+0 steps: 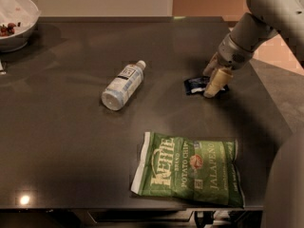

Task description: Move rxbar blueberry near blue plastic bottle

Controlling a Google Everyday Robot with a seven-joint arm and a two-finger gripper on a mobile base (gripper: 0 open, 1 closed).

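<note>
- Rxbar blueberry (194, 85) is lying flat on the right side of the table (71, 151), well apart from the blue plastic bottle (122, 85).
- Gripper (210, 82) is straddling the bar's middle, fingers spread, apparently pinching nothing yet.
- Closing squarely across the thin wrapper is looking wisest, since it could slip.

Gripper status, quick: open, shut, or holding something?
Gripper: partly open, but whether it is closing or already holding cannot be told; it is at the small flat dark navy-blue snack bar wrapper.
</note>
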